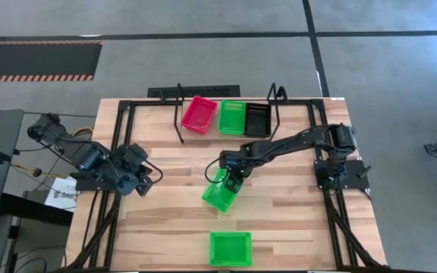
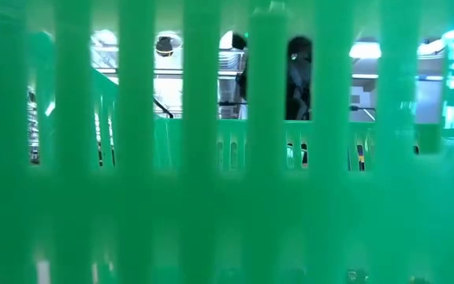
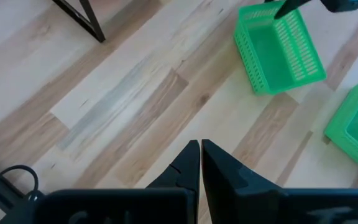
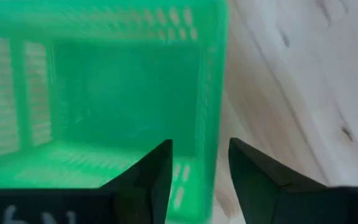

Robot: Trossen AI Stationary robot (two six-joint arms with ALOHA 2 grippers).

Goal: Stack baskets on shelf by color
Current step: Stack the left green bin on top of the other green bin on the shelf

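My right gripper (image 1: 231, 180) is at the table's middle, open at a bright green basket (image 1: 218, 193), which also shows in the left wrist view (image 3: 278, 50). A second green basket (image 1: 230, 248) sits on the table by the near edge and fills the low view (image 2: 227, 197). On the shelf (image 1: 180, 106) at the far edge stand a red-pink basket (image 1: 199, 114), a green one (image 1: 231, 117) and a black one (image 1: 257, 119). Whether these are stacks I cannot tell. My left gripper (image 1: 155, 174) is shut and empty over the table's left part. My right gripper is open astride one side wall of the green basket, one finger inside the basket and one outside. The fingers come from above, slanting down from the table's right. The basket is turned askew; whether it touches the table, flat on it, I cannot tell.
Black frame rails (image 1: 124, 144) run along the table's left and right sides. Bare wood (image 1: 180, 220) lies between the two green baskets and my left arm. A dark cable (image 3: 17, 174) lies near my left gripper. The low view shows almost nothing past the green basket.
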